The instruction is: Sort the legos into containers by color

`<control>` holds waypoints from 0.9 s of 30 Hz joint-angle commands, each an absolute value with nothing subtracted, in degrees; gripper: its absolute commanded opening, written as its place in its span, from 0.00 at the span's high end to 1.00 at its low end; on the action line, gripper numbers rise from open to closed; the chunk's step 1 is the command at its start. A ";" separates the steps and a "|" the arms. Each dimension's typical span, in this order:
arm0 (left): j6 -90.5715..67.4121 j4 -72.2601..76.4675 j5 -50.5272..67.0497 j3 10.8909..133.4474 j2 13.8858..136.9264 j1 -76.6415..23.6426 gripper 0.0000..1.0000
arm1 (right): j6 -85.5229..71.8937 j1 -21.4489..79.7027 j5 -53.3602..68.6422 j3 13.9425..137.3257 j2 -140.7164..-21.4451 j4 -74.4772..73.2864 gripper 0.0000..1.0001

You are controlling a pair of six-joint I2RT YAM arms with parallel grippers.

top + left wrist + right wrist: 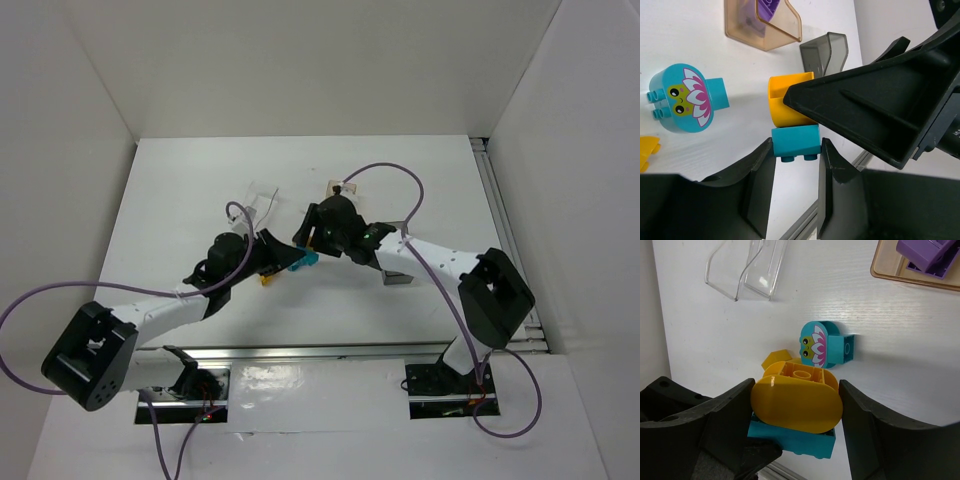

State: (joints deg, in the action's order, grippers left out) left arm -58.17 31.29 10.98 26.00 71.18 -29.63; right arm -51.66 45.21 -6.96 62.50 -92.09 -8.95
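A yellow-orange oval brick (796,407) is stacked on a cyan-teal brick (790,439). My right gripper (797,390) is shut on the yellow brick, a finger on each side. My left gripper (796,150) is shut on the same teal brick (796,141), with the yellow brick (785,100) just beyond it. Both grippers meet at mid-table (290,258). A teal brick with a flower face (822,342) and a small yellow brick (776,358) lie on the table. The tan tray (900,277) holds a purple brick (922,252). The clear tray (747,267) shows nothing inside.
The dark grey tray (826,50) stands beside the tan tray (740,32), right of the grippers. The right gripper's finger (880,107) fills the right of the left wrist view. White walls enclose the table; a metal rail (330,352) runs along its near edge.
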 commanded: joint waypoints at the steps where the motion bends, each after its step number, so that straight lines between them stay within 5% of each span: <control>1: -56.16 33.23 9.93 28.74 71.54 -30.06 0.80 | -52.56 44.74 -4.92 62.14 -89.13 -6.59 0.38; 4: -55.63 29.98 8.80 29.36 71.02 -30.06 1.00 | -52.56 43.43 -4.39 60.83 -88.07 -6.59 0.39; 27: -52.65 19.17 5.89 34.01 77.00 -31.82 1.00 | -50.02 33.49 -1.05 60.21 -87.10 -6.14 0.39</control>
